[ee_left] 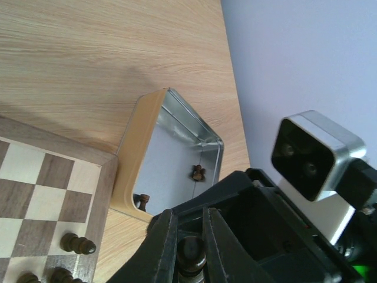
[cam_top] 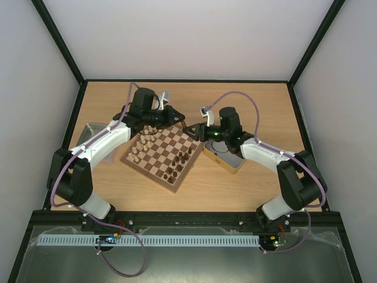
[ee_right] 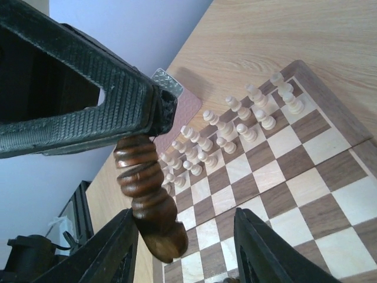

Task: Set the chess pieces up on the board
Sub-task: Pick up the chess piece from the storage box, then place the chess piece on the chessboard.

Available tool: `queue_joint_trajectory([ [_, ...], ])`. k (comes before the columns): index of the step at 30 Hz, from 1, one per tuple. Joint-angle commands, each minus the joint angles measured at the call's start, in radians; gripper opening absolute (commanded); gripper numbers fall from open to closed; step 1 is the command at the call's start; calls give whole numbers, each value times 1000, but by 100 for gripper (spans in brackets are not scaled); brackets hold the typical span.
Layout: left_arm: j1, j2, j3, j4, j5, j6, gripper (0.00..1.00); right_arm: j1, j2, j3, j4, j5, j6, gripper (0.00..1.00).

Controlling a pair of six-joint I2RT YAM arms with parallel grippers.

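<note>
My left gripper (ee_left: 191, 236) is shut on a dark brown chess piece (ee_left: 192, 253) and holds it above the board's far right corner (cam_top: 187, 126). In the right wrist view the piece (ee_right: 147, 200) hangs from the left gripper's finger (ee_right: 88, 118), between the spread fingers of my open right gripper (ee_right: 182, 215), close to one finger and far from the other. The board (cam_top: 171, 147) carries cream pieces (ee_right: 235, 127) on its left side and dark pieces (ee_left: 76, 243) near its right edge. Two dark pieces (ee_left: 198, 173) lie in the tin.
The shiny metal tin (cam_top: 227, 158) sits on the table just right of the board, under my right arm; its rim shows in the left wrist view (ee_left: 138, 147). A grey tray (cam_top: 88, 131) lies left of the board. The enclosure's walls stand around the table.
</note>
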Motion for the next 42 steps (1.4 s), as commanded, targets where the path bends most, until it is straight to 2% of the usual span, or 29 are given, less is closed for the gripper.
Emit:
queue_joint_trajectory([
  [1,7,5,-18,64,52,-61,2,12,25,2,152,-3,105,42],
  [7,8,-3,-34,86,62,-80,2,12,-4,-95,415,17,303,31],
  [12,11,-10,-45,90,47,-71,2,12,-41,-126,433,52,328,11],
  [16,10,-34,-60,100,2,-19,2,12,-83,-116,295,98,271,2],
  [18,2,-50,-65,80,-73,49,2,13,-106,-90,131,147,224,2],
  [22,-87,-60,-60,1,-368,236,2,12,-158,-27,-198,389,107,2],
  [24,-153,-26,-54,-21,-516,314,2,12,-182,-11,-301,498,83,2],
  [26,-203,23,-46,-30,-602,353,2,13,-198,-5,-369,567,74,2],
  [30,-238,114,-63,16,-632,373,2,13,-222,-11,-428,610,80,2],
  [42,-260,281,-21,78,-637,418,5,13,-243,-28,-437,610,93,3],
])
